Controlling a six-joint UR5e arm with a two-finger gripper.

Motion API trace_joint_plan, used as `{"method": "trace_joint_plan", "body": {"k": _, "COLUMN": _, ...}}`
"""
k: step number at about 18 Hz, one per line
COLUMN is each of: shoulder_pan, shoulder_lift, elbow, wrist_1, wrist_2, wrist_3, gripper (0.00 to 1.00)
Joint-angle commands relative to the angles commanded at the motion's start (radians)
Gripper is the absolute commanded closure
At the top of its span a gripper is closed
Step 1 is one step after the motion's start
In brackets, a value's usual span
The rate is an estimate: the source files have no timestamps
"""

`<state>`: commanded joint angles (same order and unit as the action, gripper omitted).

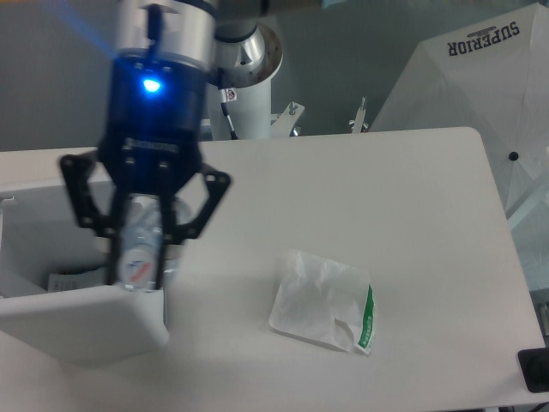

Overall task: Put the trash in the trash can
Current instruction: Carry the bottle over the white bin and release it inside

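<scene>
- A flat crinkled white wrapper (319,301) with a green edge strip is seen lying on the bench (412,206), toward the near edge and right of the middle; nothing is touching it.
- A black object (533,370) is cut off by the frame at the near right corner of the bench.
- A boxy white trash can (73,279) with thick walls and a grey side panel is stood at the left end of the bench, close to the near edge; a small pale item is glimpsed inside it.
- The hand (137,275) is held over the right rim of the trash can, its black fingers clenched on a crushed clear bottle (140,245) whose bluish-and-red label is turned to the camera. The bottle is carried tilted, clear of the bench, overlapping the can's right wall.
- A blue light is lit on the wrist above the hand.
- Beyond the far right corner, a white fabric (480,94) printed "SUPERIOR" is seen.
</scene>
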<state>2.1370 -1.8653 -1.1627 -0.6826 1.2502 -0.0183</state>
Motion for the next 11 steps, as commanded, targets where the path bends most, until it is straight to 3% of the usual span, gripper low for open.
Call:
{"method": "trace_joint_plan", "body": {"k": 7, "shoulder_pan": -0.071, "shoulder_lift": -0.024, "elbow": -0.038, "wrist_1": 0.000, "wrist_2": 0.002, "wrist_3": -0.031, "gripper": 0.73}}
{"method": "trace_joint_plan", "body": {"k": 11, "shoulder_pan": -0.078, "shoulder_lift": -0.031, "elbow": -0.078, "wrist_1": 0.000, "wrist_2": 0.000, "wrist_3": -0.025, "gripper": 0.51}}
